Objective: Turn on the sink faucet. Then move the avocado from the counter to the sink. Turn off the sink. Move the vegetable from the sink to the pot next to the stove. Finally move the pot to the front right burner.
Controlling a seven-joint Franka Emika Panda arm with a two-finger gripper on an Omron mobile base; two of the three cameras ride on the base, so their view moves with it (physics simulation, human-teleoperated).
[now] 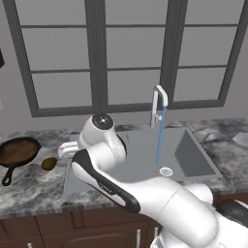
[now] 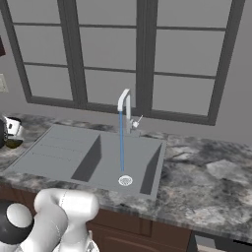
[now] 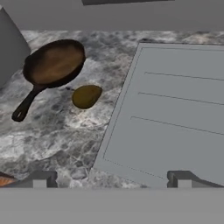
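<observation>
The avocado (image 3: 86, 96) lies on the marble bench (image 3: 57, 140), a dull olive-brown lump just left of the sink's ribbed draining board (image 3: 170, 109) and just right of a dark frying pan (image 3: 52, 65), whose handle points toward the near edge. From the left base view the avocado (image 1: 49, 163) shows between that pan (image 1: 18, 151) and the white arm.

The claw (image 3: 111, 179) hangs above the bench near the draining board's near left corner, its two dark fingertips (image 3: 40, 178) spread wide with nothing between them. The avocado sits well apart from it, farther back and to the left.

To the right, the sink (image 1: 193, 155) holds a round drain (image 1: 166, 171) in its basin. The faucet (image 1: 158, 104) stands at the far rim of the sink, and a thin blue stream of water (image 1: 160, 138) runs straight down from its spout to the basin, landing beside the drain. Behind the bench, tall dark-framed windows (image 2: 113, 54) fill the wall.
</observation>
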